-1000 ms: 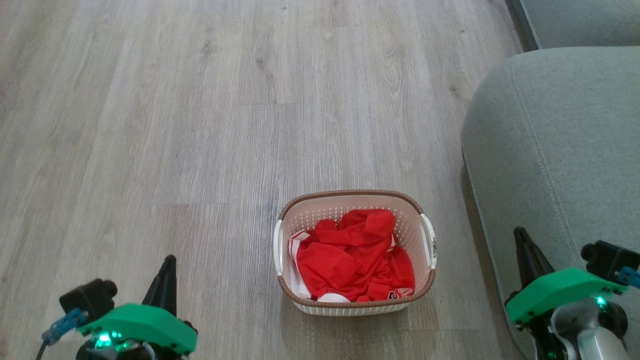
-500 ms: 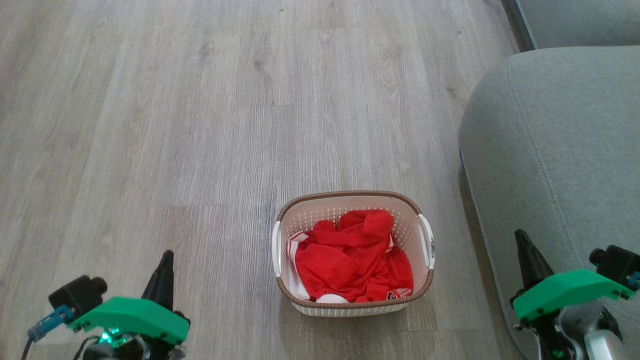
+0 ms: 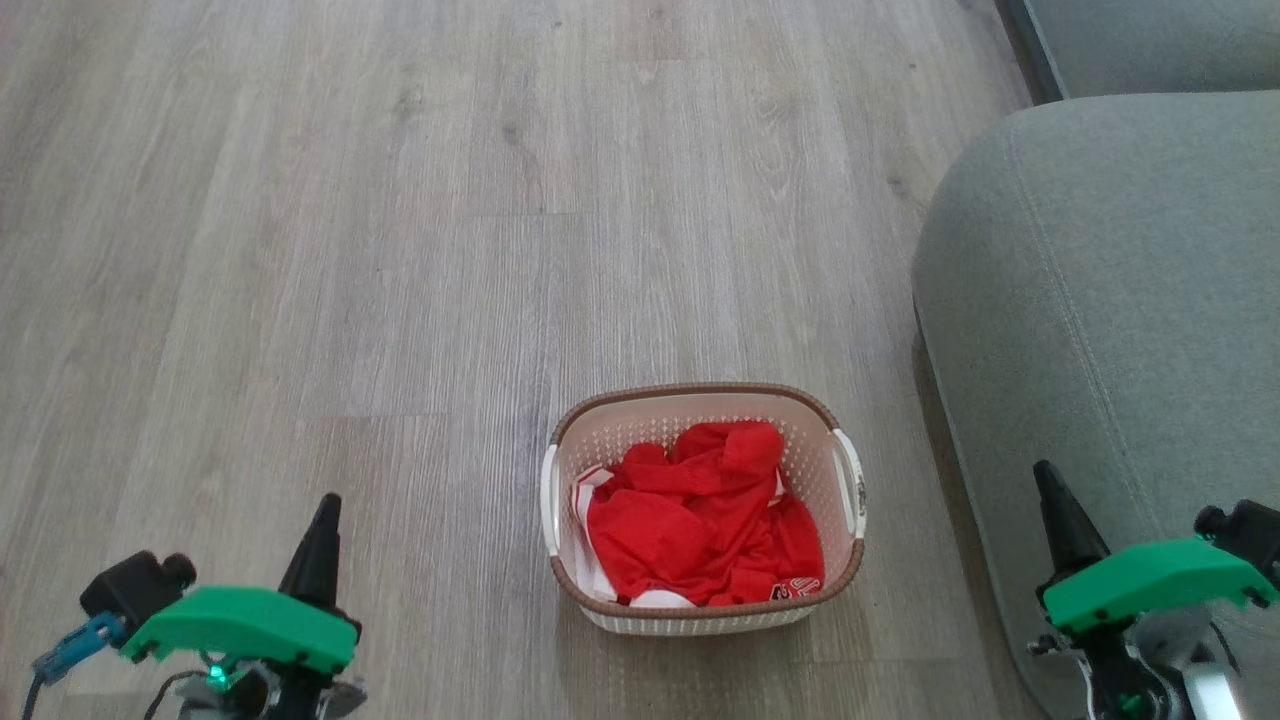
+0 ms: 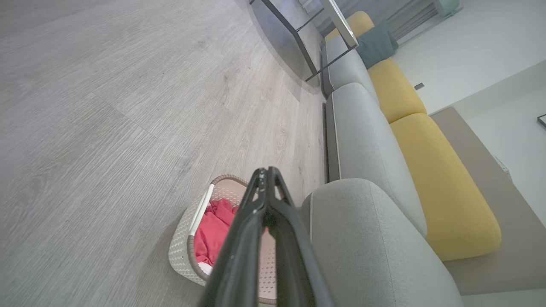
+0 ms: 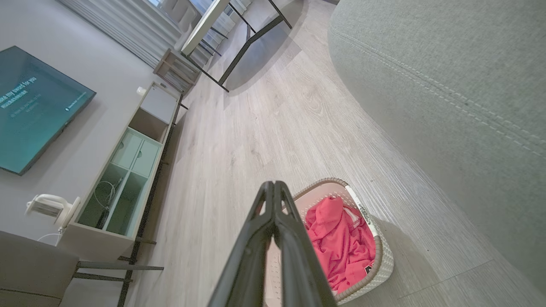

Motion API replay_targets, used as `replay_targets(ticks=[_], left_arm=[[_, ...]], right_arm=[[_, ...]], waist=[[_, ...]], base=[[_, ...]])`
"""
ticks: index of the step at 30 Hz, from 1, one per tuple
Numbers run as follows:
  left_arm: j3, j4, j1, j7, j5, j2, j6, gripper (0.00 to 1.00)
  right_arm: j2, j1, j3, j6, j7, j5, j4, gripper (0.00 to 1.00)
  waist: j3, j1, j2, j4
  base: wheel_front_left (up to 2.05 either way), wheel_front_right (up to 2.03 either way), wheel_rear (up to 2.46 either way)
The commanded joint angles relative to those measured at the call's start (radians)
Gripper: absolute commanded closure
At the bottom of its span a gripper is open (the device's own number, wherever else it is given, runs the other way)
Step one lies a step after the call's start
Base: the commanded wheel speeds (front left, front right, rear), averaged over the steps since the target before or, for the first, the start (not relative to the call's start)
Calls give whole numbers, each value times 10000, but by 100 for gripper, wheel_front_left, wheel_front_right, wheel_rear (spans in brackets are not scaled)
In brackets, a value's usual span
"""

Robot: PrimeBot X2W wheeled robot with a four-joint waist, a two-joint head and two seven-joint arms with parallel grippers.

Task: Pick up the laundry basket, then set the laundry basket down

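The laundry basket (image 3: 800, 420) stands on the wood floor in the lower middle of the head view, cream perforated plastic with a brown rim and white side handles, red-and-white clothing (image 3: 700, 525) heaped inside. My left gripper (image 3: 325, 505) hangs at the lower left, well clear of the basket, its fingers pressed together and empty. At the lower right my right gripper (image 3: 1045, 472) is over the sofa arm, also shut on nothing. The basket (image 4: 183, 251) lies behind the shut left gripper (image 4: 266, 170) in the left wrist view, and the basket (image 5: 379, 260) lies beyond the shut right gripper (image 5: 273, 184) in the right wrist view.
A grey sofa arm (image 3: 1120, 300) bulges close to the basket's right side. The sofa (image 4: 367, 140) runs on with yellow cushions (image 4: 443, 183). A metal-legged table (image 5: 239, 38), a low TV cabinet (image 5: 128, 170) and a wall screen (image 5: 34, 111) stand farther off. Open wood floor (image 3: 350, 250) spreads left and ahead.
Both grippers have moved slightly outward. The whole picture has shifted a little, so the camera moved. The basket has stayed on the floor.
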Motion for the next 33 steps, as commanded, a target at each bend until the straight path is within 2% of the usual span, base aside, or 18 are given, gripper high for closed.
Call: replay_targets(ticks=[1,33], left_arm=[[369,-238,-556,52,-251,7,-129,100],[1242,483,-1130,606,-3440,-372,-803,100]], right_arm=[[-79,-573,50,-30,64,315,-277,100],[-103,-830,-91,-45,355,4141,227,100]], waist=[[-4,0,0,-6],[-88,0,0,-156]], base=[[0,0,0],[0,0,0]])
